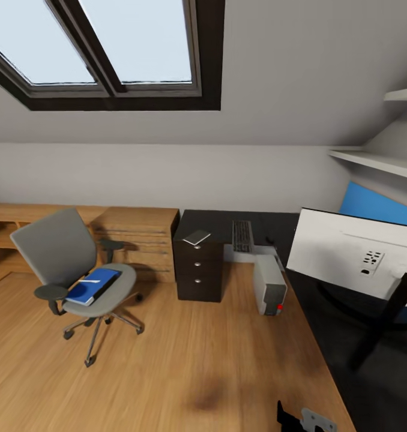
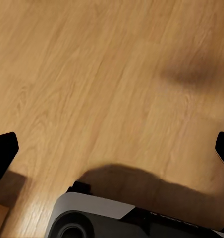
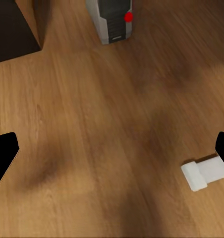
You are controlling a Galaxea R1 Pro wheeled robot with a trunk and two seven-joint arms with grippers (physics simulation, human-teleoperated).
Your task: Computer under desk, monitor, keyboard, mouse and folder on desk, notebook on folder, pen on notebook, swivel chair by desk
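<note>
Attic bedroom, wood floor (image 1: pixel 197 360). Folder (image 1: pixel 93 285) on chair (image 1: pixel 71 270), left. Keyboard (image 1: pixel 242 235) far on tabletop (image 1: pixel 251 223), monitor (image 1: pixel 356 255) right, computer (image 1: pixel 269 285) beneath. I see both fingers spread, empty.

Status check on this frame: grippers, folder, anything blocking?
Both grippers open, empty, over bare floor. Folder on swivel chair seat. Open floor between robot and chair.
</note>
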